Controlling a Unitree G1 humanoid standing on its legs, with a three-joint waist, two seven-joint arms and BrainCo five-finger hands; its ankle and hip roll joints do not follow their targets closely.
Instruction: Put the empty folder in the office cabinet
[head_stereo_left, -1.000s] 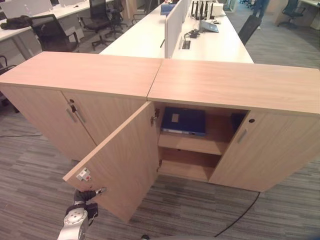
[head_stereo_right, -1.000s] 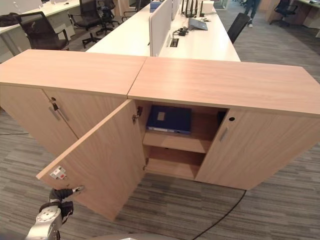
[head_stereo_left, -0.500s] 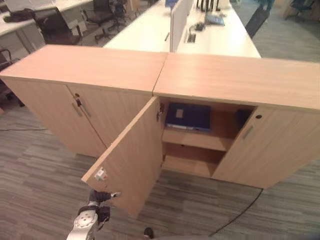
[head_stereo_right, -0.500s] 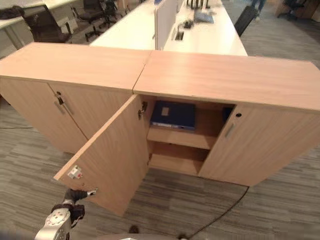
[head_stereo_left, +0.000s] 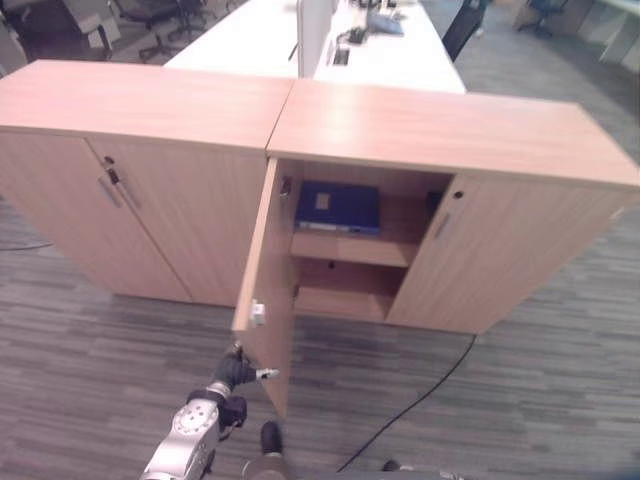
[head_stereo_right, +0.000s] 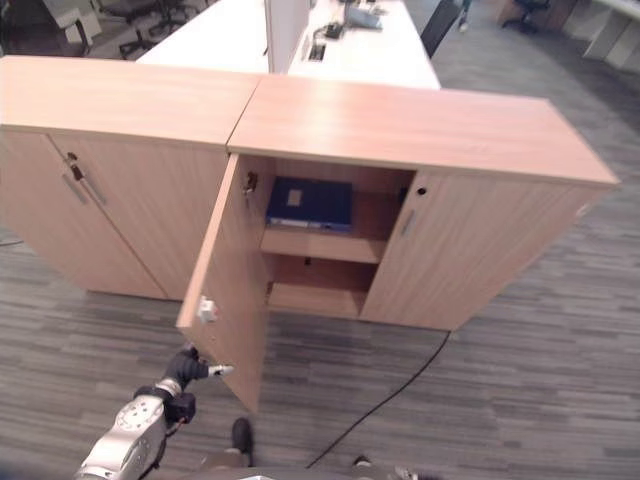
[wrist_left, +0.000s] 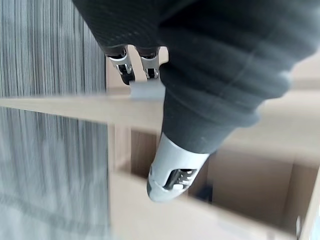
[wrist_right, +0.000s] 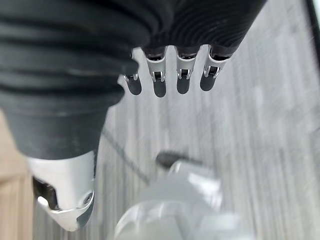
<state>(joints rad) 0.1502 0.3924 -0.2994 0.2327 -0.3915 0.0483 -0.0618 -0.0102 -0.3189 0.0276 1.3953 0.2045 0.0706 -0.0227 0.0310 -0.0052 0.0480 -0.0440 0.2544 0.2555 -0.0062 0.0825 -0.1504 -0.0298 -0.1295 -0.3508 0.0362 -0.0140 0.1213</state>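
Note:
A blue folder (head_stereo_left: 338, 207) lies flat on the upper shelf of the open wooden office cabinet (head_stereo_left: 440, 125). The cabinet's left door (head_stereo_left: 278, 300) stands out towards me, nearly edge-on. My left hand (head_stereo_left: 232, 372) is at that door's free edge, around its middle, fingers (wrist_left: 123, 71) relaxed and touching the edge, holding nothing. My right hand (wrist_right: 160, 80) hangs over the grey carpet with its fingers straight and nothing in it.
The cabinet's right door (head_stereo_left: 500, 260) is closed. A second cabinet (head_stereo_left: 130, 190) with closed doors joins on the left. The lower shelf (head_stereo_left: 345, 300) is bare. White desks (head_stereo_left: 260, 40) stand behind the cabinets.
The door has swung right, from wide open to about square to the cabinet, with my left hand following at its free edge. The camera has shifted as well. The folder has not moved.

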